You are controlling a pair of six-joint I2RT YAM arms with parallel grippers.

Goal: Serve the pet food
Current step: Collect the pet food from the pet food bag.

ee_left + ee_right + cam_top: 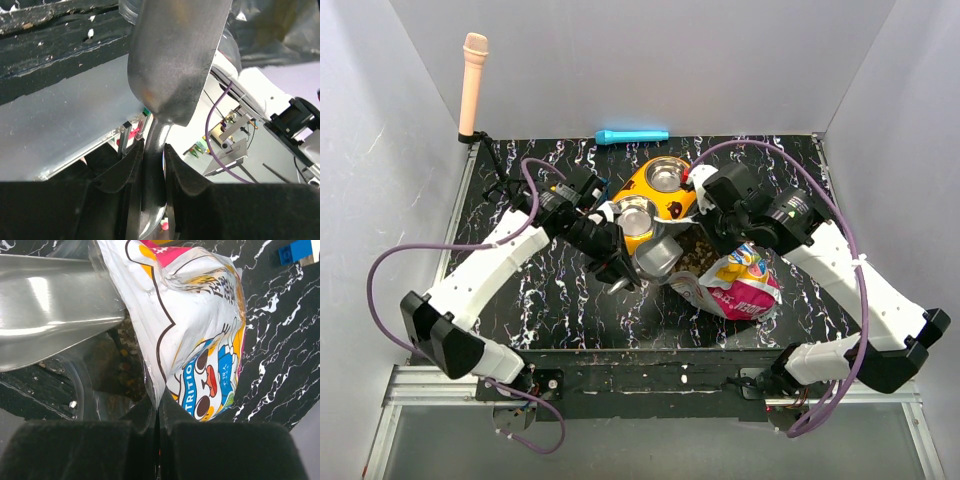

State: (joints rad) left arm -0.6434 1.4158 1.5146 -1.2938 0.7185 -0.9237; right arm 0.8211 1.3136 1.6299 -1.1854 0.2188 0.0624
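- Top view: metal scoop (660,256) sits at the mouth of the food bag (742,288), which lies on the bench (550,300). Pet food (694,258) shows brown inside the opening. Yellow double bowl (642,180) just behind; no kibble visible in its cups.
- Left wrist: left gripper (154,159) clamped on the scoop's handle.
- Right wrist: right gripper (159,412) pinched shut on the bag's edge.
- Step, as I read it: scooping. Next move: drive the scoop into the kibble, lift it level, carry it to a cup, tip.
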